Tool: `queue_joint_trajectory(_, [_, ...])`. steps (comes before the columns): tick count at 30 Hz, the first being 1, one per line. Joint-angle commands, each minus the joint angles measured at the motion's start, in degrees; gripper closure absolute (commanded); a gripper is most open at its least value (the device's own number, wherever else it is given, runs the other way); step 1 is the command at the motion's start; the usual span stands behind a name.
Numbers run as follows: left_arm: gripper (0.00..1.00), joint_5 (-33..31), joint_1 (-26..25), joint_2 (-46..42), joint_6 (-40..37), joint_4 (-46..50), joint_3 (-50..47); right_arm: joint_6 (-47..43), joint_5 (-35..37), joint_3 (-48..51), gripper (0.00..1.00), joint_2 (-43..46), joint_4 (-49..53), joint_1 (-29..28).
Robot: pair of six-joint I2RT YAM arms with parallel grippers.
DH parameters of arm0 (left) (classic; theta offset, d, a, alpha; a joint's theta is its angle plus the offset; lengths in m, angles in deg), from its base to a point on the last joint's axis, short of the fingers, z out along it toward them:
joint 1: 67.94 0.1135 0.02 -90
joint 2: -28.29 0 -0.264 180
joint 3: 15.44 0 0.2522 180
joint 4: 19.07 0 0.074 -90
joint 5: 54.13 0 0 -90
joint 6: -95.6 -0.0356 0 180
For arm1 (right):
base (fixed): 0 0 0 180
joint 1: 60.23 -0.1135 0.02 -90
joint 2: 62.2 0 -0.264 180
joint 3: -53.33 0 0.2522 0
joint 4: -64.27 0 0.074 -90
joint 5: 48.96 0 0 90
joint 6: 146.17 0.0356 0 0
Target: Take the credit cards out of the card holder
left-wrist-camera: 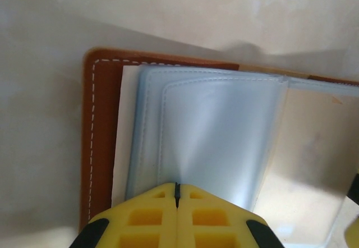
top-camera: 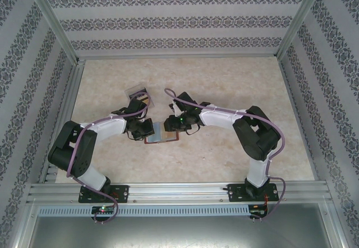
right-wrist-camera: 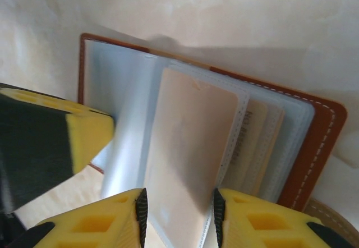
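The card holder [top-camera: 161, 131] is lying open on the table [top-camera: 224, 85], near the front, right between the two claws. Its long side is running from left to right.

Its left half is being pressed down by the left claw [left-wrist-camera: 176, 196]. The two yellow tips are being squeezed tight together with nothing between them, on top of the blue-grey flap.

The right claw [right-wrist-camera: 178, 206] is being held about half open. One tip is sitting on each side of the top page [right-wrist-camera: 235, 127], a see-through pocket. The page is not being pinched yet, though it is being held up at a slant. A tan card [right-wrist-camera: 188, 141] is tucked inside it.

The page is pointing straight away from the right claw, with its long side running from the tips to the far edge of the holder. So the cards are being reached more easily by the right claw. The pull should probably be made along that long side, while the holder is being pinned by the left claw.
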Motion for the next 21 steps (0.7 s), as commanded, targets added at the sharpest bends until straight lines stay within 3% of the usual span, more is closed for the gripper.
queue_joint_trajectory(1, [1.0,-1.0,-0.9,1.5,-0.4,1.9,-0.4,2.4,-3.6,-0.6,0.6,2.1,-3.2,-0.5])
queue_joint_trajectory(13, [1.0,-1.5,-0.9,-0.4,-0.4,2.7,-0.9,7.4,-8.0,0.1,0.58,0.9,-9.1,-0.4])
queue_joint_trajectory(21, [1.0,-6.9,0.4,-5.5,-2.7,9.9,1.0,9.1,-10.3,-1.3,0.54,-1.7,-11.2,-0.8])
